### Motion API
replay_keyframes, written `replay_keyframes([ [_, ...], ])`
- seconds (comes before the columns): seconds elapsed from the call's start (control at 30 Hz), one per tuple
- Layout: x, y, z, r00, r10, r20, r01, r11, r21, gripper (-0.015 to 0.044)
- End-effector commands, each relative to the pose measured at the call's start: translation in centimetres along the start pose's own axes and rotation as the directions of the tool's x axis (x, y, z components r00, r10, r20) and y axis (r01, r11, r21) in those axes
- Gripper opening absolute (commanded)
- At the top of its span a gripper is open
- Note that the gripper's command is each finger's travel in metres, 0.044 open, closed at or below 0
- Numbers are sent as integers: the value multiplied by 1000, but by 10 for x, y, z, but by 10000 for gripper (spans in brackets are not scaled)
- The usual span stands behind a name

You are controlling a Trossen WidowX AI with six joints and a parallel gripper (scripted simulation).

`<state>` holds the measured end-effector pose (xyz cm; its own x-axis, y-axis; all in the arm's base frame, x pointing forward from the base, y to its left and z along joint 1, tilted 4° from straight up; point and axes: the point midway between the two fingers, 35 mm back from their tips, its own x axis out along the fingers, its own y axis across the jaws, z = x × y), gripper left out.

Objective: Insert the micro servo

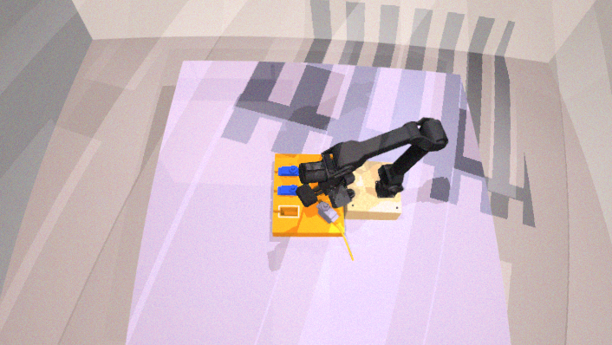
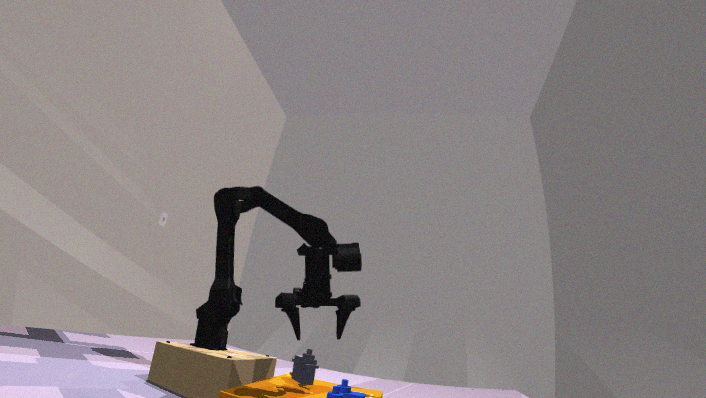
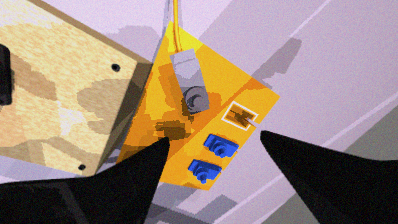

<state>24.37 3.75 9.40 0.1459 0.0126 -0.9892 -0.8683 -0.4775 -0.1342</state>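
The loose grey micro servo (image 1: 328,212) (image 2: 304,369) (image 3: 189,72) stands on the orange deck (image 1: 286,227) (image 3: 225,65) near the wooden block, output shaft up. Its yellow cable (image 1: 347,245) (image 3: 175,25) runs off the deck's edge. The marked pocket (image 1: 289,211) (image 3: 240,115) is empty, framed by a white outline, with a side notch at the deck's outer edge. My gripper (image 2: 319,339) (image 3: 214,138) is open and empty, pointing down above the deck, with its tips higher than the servo. In the top view the arm hides the fingertips.
Two blue servos (image 1: 286,171) (image 1: 286,190) (image 3: 221,146) (image 3: 204,170) sit in the deck in a row with the marked pocket. The arm stands on a pale wooden block (image 1: 373,214) (image 2: 190,370) (image 3: 50,75) beside the deck.
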Motion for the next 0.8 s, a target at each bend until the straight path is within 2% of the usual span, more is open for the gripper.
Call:
replay_keyframes([
  [0.0,2,2,22,997,55,53,-50,995,-87,440],
  [0.2,4,10,54,981,157,113,-130,968,-216,440],
  [0.77,32,15,58,980,161,115,-133,966,-220,440],
])
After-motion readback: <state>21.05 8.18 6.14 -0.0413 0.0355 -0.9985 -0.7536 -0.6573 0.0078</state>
